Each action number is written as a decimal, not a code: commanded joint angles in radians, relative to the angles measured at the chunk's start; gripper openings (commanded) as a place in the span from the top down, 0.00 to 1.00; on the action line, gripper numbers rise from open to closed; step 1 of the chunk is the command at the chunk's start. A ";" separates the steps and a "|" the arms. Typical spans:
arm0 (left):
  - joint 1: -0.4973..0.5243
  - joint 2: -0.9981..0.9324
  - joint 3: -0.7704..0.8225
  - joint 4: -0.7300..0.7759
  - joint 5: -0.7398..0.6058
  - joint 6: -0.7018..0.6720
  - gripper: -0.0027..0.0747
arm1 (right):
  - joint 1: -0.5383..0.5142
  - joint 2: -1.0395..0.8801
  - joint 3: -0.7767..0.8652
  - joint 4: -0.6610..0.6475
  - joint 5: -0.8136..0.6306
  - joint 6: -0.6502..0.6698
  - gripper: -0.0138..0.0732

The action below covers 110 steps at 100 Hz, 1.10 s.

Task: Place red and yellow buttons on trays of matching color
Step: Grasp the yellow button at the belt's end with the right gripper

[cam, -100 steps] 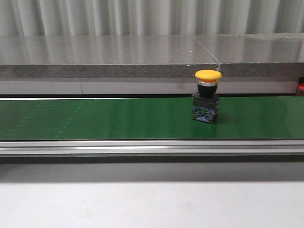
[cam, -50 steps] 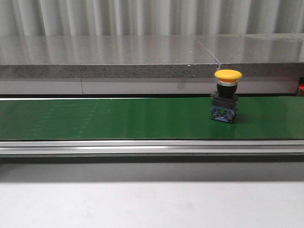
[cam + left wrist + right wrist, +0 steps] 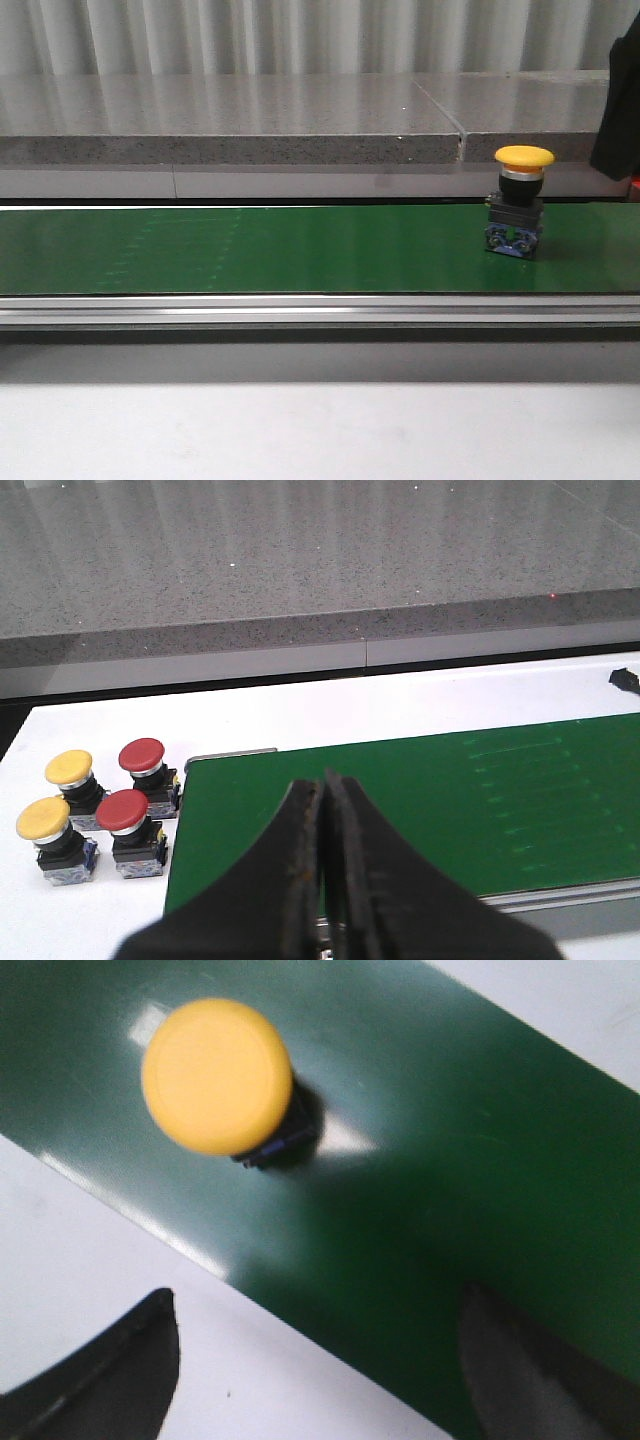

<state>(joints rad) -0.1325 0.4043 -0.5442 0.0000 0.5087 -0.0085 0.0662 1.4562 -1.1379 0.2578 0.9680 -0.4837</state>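
Since before, yellow button (image 3: 523,198) rode rightward — upright.

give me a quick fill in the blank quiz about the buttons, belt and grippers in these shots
1. The button riding upright on the green belt has a ____ cap.
2. Beside the belt's end, the left wrist view shows two yellow and ____ red buttons.
3. The left gripper fingers are ____.
4. The right gripper fingers are spread ____, holding nothing.

Missing words: yellow; two; shut; open
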 commanded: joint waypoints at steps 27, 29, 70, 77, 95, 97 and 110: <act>-0.007 0.006 -0.028 0.000 -0.075 -0.001 0.99 | 0.014 0.078 -0.023 0.057 -0.176 -0.016 0.18; -0.007 0.006 -0.028 0.000 -0.075 -0.001 0.99 | 0.014 0.084 -0.023 0.059 -0.181 -0.016 0.18; -0.007 0.006 -0.028 0.000 -0.075 -0.001 0.99 | 0.014 0.140 -0.023 0.078 -0.243 -0.021 0.50; -0.007 0.006 -0.028 0.000 -0.075 -0.001 0.99 | 0.014 0.140 -0.023 0.079 -0.241 -0.021 0.66; -0.007 0.006 -0.028 0.000 -0.075 -0.001 0.99 | 0.012 0.138 -0.023 0.083 -0.240 0.002 0.79; -0.007 0.006 -0.028 0.000 -0.075 -0.001 0.99 | 0.011 0.136 -0.023 0.083 -0.240 0.009 0.79; -0.007 0.006 -0.028 0.000 -0.075 -0.001 0.99 | -0.003 0.114 -0.023 0.074 -0.208 0.047 0.79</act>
<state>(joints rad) -0.1325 0.4043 -0.5442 0.0000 0.5087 -0.0085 0.0752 1.6302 -1.1379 0.3175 0.7599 -0.4611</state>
